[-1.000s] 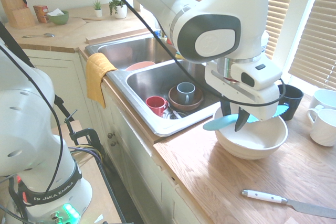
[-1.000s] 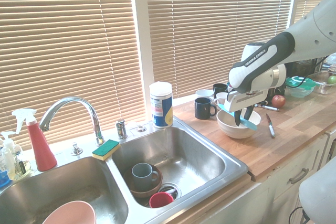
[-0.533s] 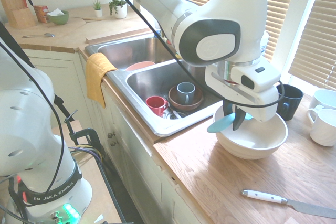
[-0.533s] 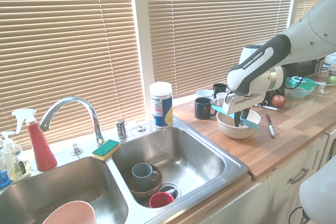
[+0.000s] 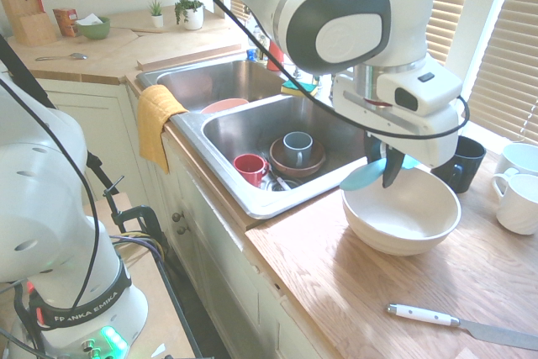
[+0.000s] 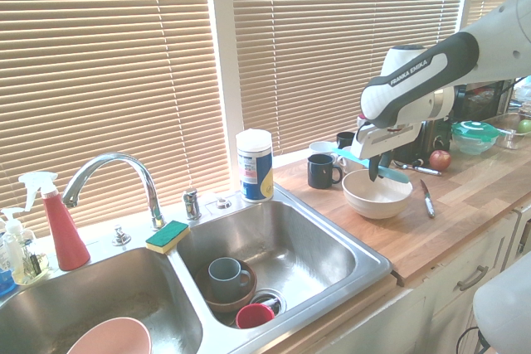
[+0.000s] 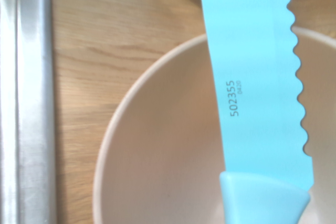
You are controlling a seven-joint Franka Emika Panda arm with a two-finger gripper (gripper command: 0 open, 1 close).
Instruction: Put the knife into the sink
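While clamped on the knife (image 5: 363, 178), claw (image 5: 385, 176) above the white bowl (image 5: 402, 221)

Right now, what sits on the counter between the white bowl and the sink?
Nothing: bare wooden countertop separates the white bowl from the sink rim, clearest in the wrist view.

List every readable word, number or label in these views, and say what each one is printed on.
"502355", with smaller "0420" beside it: on the blade of the knife, wrist view.
"FRANKA EMIKA": on the arm, in both exterior views.
Label of the canister by the sink: too small to read.
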